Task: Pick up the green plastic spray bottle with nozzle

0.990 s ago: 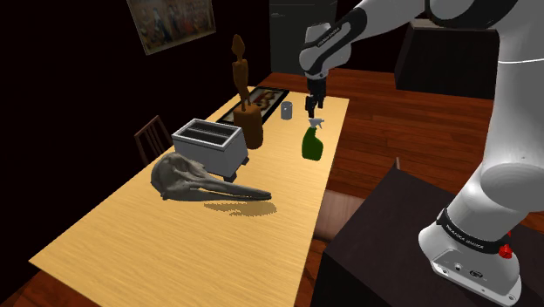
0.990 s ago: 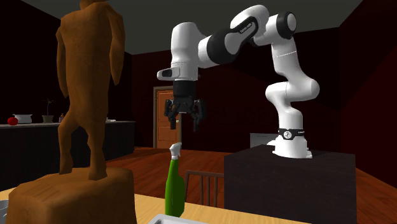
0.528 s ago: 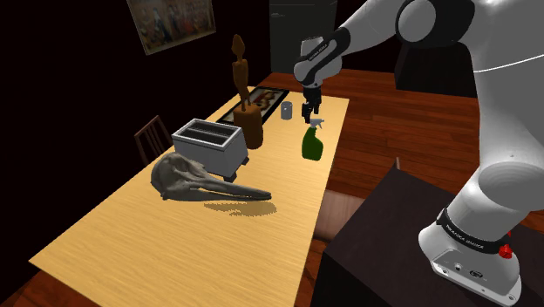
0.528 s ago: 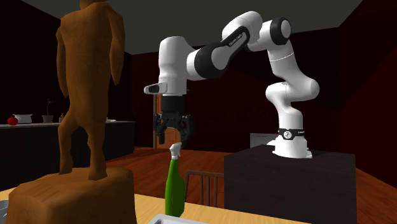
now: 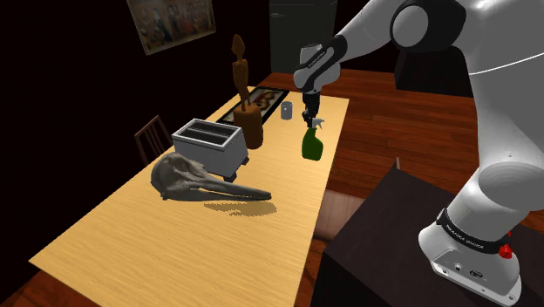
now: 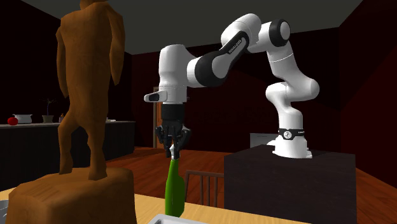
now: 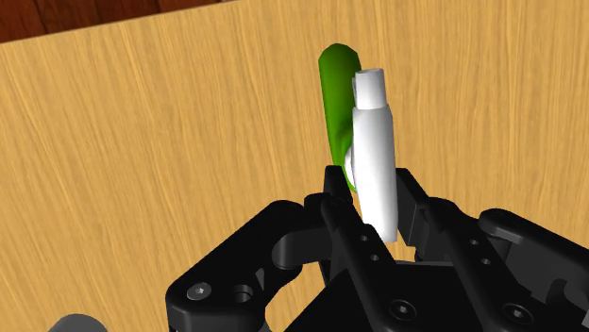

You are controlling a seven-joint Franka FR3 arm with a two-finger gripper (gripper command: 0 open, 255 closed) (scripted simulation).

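Spray bottle (image 5: 311, 144) (image 6: 174, 191) (image 7: 335, 104): green with a white top. It is stood upright on the desk, near the long edge on the stand's side, toward the far end.
Fingers (image 7: 415, 203) (image 6: 181, 137): closed on the bottle's white top from above, one on each side.
Desk (image 5: 131, 235) (image 7: 142, 141): long and made of light wood, with a smooth top.
Things on the desk: a white toaster (image 5: 209, 146) and a grey skull (image 5: 187, 179) are set near the middle. A brown statue (image 5: 244, 96) (image 6: 83, 95) and a small grey cup (image 5: 287, 109) are set farther back.
Room: dark walls and a red-brown wood floor (image 5: 392, 113) are seen. A picture (image 5: 170, 19) is hung on the wall. A brown door (image 6: 164, 118) is seen in the second exterior view.
Edges: a chair (image 5: 154, 135) is tucked at the far long side. The dark stand (image 5: 384, 244) is placed just off the near long side.
Open room: bare wood is seen all round the bottle. The cup and the statue are kept apart from it, on the shoulder view's left. The near end of the desk is left bare.
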